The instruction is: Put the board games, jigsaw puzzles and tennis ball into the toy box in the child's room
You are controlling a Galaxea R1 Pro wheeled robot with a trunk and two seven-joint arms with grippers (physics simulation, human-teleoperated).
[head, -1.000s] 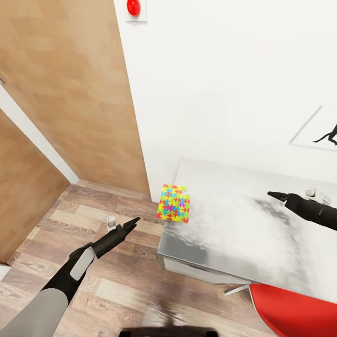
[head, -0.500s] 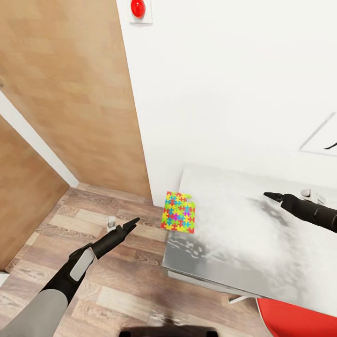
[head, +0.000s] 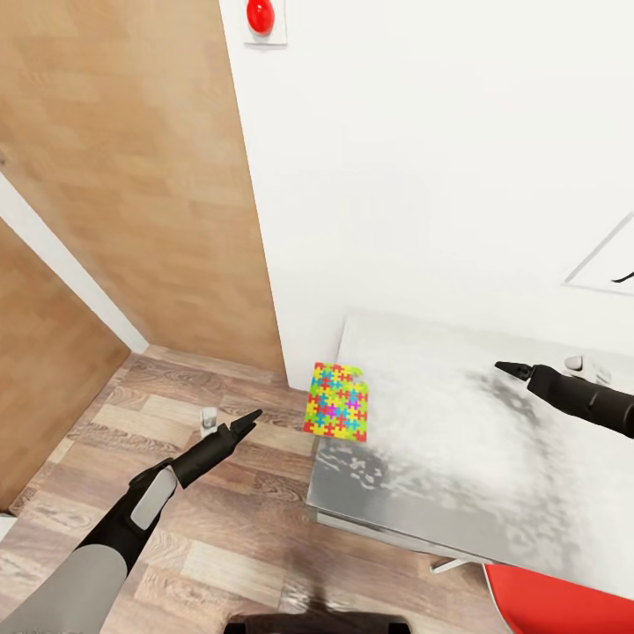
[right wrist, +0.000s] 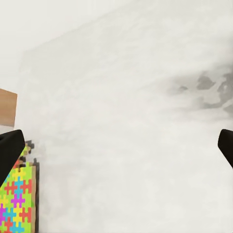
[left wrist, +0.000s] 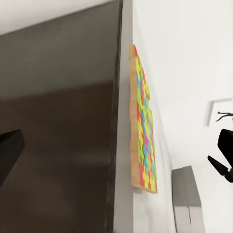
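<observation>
While the left gripper (head: 249,418) hangs over the wood floor (head: 176,458) with its jaws spread wide open and empty, a jigsaw puzzle (head: 336,401) lies flat on the table's (head: 458,458) left edge, slightly overhanging it. It is a thin squarish sheet of yellow, pink, blue and green pieces. Farther right, the right gripper (head: 511,368) hovers over the pale tabletop, empty, its fingers spread wide in its wrist view.

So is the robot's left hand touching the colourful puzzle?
Apart. The head view shows the left gripper hanging over the wooden floor, with bare planks between its tip and the jigsaw puzzle at the table edge.
</observation>
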